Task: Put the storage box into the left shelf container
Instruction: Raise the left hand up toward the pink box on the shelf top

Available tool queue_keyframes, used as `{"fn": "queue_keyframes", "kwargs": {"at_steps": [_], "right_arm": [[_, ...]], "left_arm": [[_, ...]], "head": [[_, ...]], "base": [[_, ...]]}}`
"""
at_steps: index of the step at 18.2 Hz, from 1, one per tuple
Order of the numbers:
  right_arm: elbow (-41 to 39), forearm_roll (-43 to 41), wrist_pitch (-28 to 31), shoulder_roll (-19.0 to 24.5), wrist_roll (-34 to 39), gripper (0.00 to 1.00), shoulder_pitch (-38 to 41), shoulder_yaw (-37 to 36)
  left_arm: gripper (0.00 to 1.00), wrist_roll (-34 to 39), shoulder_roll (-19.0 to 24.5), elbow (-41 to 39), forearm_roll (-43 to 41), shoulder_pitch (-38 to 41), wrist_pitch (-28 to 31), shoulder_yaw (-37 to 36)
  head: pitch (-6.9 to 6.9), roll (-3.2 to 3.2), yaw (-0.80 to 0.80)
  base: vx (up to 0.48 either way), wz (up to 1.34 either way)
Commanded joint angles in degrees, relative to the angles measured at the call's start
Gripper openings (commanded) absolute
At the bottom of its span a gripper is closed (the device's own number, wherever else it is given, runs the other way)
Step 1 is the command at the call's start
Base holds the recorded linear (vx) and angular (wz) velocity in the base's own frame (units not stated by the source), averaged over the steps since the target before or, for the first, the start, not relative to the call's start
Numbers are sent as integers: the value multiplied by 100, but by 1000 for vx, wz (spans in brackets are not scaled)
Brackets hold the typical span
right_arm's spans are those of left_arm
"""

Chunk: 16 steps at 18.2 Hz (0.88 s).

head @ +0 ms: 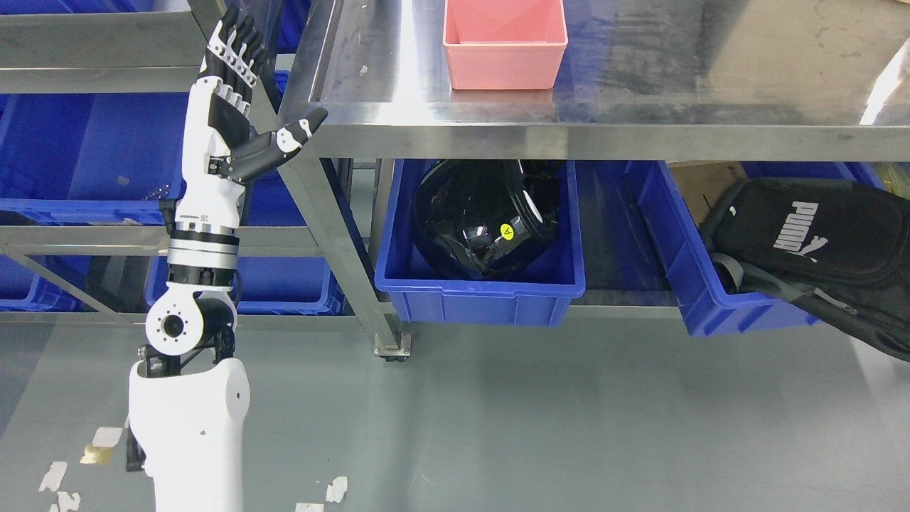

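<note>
Raised from the lower left, the left hand (234, 107) stands empty, fingers spread, before the left shelf's blue container (92, 156). Well apart, the pink storage box (505, 43) sits on the steel counter (640, 85); seemingly nothing is grasped yet.

The black bag (817, 249), hanging out of the blue bin (700, 284) under the table's right end, carries the white brand name "PUMA" with the leaping-cat logo, printed sideways. On the glossy black object (483, 217) in the middle blue bin (483, 295) under the table sits a small round yellow sticker (506, 230) with a dark mark too small to read.
</note>
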Motion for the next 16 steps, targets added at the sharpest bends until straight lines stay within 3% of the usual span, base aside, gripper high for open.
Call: {"fn": "queue_keyframes", "kwargs": {"at_steps": [1, 6, 10, 13, 16], "right_arm": [[-100, 0, -3, -100, -3, 99, -106, 0], [-100, 0, -3, -100, -3, 99, -106, 0], [-100, 0, -3, -100, -3, 99, -106, 0], [-100, 0, -3, -100, -3, 99, -106, 0], [-100, 0, -3, -100, -3, 99, -106, 0]], "left_arm": [[99, -4, 100, 5, -18, -26, -12, -8], [99, -274, 100, 13, -80, -552, 50, -16], [99, -1522, 105, 565, -677, -1561, 831, -8], [99, -1917, 631, 1163, -1351, -2361, 911, -121], [99, -2910, 712, 1752, -1925, -3074, 929, -718]], "head": [[0, 0, 0], [0, 0, 0], [0, 0, 0], [0, 0, 0], [0, 0, 0]], "base": [[0, 0], [0, 0], [0, 0], [0, 0], [0, 0]]}}
